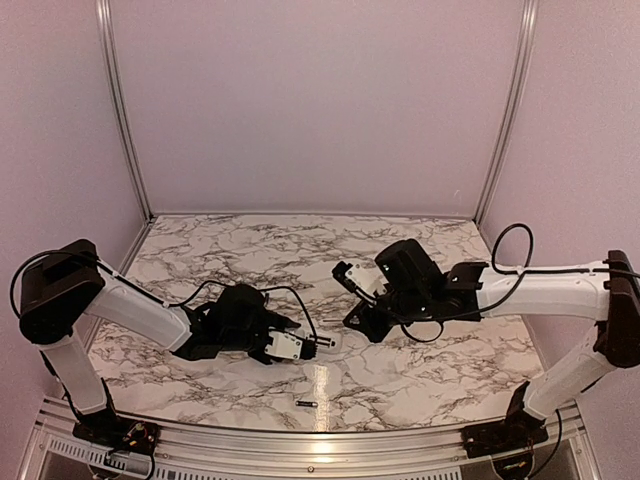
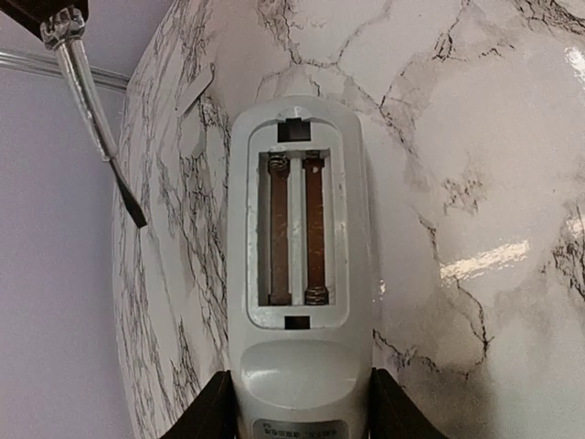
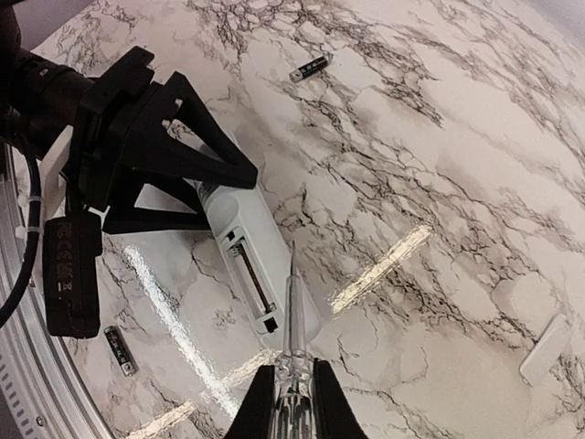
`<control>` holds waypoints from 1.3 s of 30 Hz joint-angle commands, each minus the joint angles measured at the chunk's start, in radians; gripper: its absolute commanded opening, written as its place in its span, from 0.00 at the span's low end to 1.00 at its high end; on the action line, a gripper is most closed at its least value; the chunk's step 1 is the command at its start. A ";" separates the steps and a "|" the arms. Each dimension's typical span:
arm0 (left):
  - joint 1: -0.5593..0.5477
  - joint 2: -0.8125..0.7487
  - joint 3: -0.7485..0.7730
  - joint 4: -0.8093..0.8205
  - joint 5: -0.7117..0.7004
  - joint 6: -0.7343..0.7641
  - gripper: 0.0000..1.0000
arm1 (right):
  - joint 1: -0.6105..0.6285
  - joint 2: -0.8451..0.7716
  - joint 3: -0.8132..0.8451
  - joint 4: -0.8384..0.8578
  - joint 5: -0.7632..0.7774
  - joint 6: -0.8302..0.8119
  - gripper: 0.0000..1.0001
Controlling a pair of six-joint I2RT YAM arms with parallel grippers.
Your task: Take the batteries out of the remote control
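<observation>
Now, both bays (image 2: pixel 279 229) look empty and the batteries (image 3: pixel 309 67) lie on the table (image 3: pixel 457 183), so with the left gripper (image 2: pixel 300 407) clamping the remote control (image 2: pixel 300 366), lift the screwdriver (image 3: pixel 292 311) clamped in the right gripper (image 3: pixel 285 402) gently clear.

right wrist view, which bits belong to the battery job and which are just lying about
Job in hand:
- remote control, compartment open and empty, held by the left pincer
- two batteries, both lying loose outside it
- thin tool in the right pincer

Lying about:
- small white cover piece, off to one side
</observation>
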 commanded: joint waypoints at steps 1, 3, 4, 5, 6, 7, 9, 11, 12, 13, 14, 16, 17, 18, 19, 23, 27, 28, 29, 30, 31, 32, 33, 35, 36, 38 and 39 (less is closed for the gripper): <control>0.006 -0.032 0.001 0.015 0.021 -0.051 0.00 | -0.008 -0.078 -0.012 0.026 0.088 0.025 0.00; 0.007 -0.030 0.007 0.013 0.004 -0.066 0.00 | -0.007 -0.110 -0.024 0.034 0.119 0.032 0.00; 0.008 -0.031 0.008 0.012 -0.005 -0.077 0.00 | -0.007 -0.125 -0.032 0.039 0.141 0.037 0.00; 0.008 -0.032 0.010 0.012 -0.007 -0.089 0.00 | -0.008 -0.140 -0.038 0.044 0.163 0.043 0.00; 0.008 -0.035 0.011 0.012 -0.037 -0.105 0.00 | -0.008 -0.154 -0.047 0.052 0.186 0.051 0.00; 0.008 -0.041 0.012 0.012 -0.051 -0.126 0.00 | -0.008 -0.172 -0.061 0.064 0.223 0.059 0.00; 0.008 -0.059 0.009 0.008 -0.074 -0.181 0.00 | -0.009 -0.196 -0.082 0.089 0.291 0.077 0.00; 0.008 -0.077 0.016 -0.010 -0.099 -0.258 0.00 | -0.009 -0.211 -0.103 0.118 0.369 0.096 0.00; 0.008 -0.086 0.025 -0.029 -0.114 -0.300 0.00 | -0.009 -0.215 -0.112 0.133 0.402 0.104 0.00; 0.008 -0.095 0.038 -0.051 -0.124 -0.336 0.00 | -0.009 -0.215 -0.118 0.144 0.440 0.113 0.00; 0.008 -0.101 0.044 -0.072 -0.134 -0.372 0.00 | -0.009 -0.212 -0.121 0.152 0.475 0.127 0.00; 0.008 -0.115 0.044 -0.078 -0.169 -0.439 0.00 | -0.009 -0.209 -0.131 0.173 0.536 0.145 0.00; 0.008 -0.119 0.041 -0.076 -0.187 -0.469 0.00 | -0.008 -0.207 -0.137 0.181 0.567 0.152 0.00; 0.008 -0.123 0.039 -0.075 -0.207 -0.502 0.00 | -0.009 -0.207 -0.143 0.184 0.605 0.163 0.00; 0.008 -0.125 0.044 -0.079 -0.233 -0.560 0.00 | -0.009 -0.206 -0.150 0.190 0.639 0.171 0.00; 0.011 -0.115 0.119 -0.187 -0.423 -0.777 0.00 | -0.009 -0.196 -0.175 0.200 0.727 0.197 0.00; 0.026 -0.119 0.131 -0.254 -0.501 -0.908 0.00 | -0.009 -0.173 -0.179 0.200 0.752 0.206 0.00; 0.035 -0.126 0.131 -0.276 -0.509 -0.946 0.00 | -0.008 -0.165 -0.180 0.198 0.763 0.209 0.00; 0.043 -0.133 0.130 -0.299 -0.506 -0.982 0.00 | -0.008 -0.160 -0.180 0.197 0.773 0.214 0.00; 0.052 -0.144 0.130 -0.323 -0.502 -1.033 0.00 | -0.009 -0.155 -0.180 0.196 0.783 0.218 0.00; 0.060 -0.154 0.129 -0.346 -0.497 -1.076 0.00 | -0.009 -0.151 -0.181 0.196 0.791 0.222 0.00; 0.070 -0.162 0.127 -0.371 -0.494 -1.118 0.00 | -0.009 -0.148 -0.181 0.197 0.794 0.226 0.00; 0.076 -0.171 0.121 -0.392 -0.494 -1.169 0.00 | -0.010 -0.145 -0.184 0.202 0.794 0.229 0.00; 0.084 -0.184 0.114 -0.431 -0.498 -1.252 0.00 | -0.008 -0.140 -0.195 0.230 0.777 0.229 0.00; 0.085 -0.190 0.108 -0.465 -0.496 -1.280 0.00 | -0.009 -0.136 -0.201 0.248 0.763 0.227 0.00; 0.085 -0.200 0.093 -0.496 -0.493 -1.324 0.00 | -0.009 -0.127 -0.214 0.279 0.728 0.222 0.00; 0.086 -0.202 0.084 -0.509 -0.506 -1.340 0.00 | -0.009 -0.117 -0.214 0.298 0.709 0.219 0.00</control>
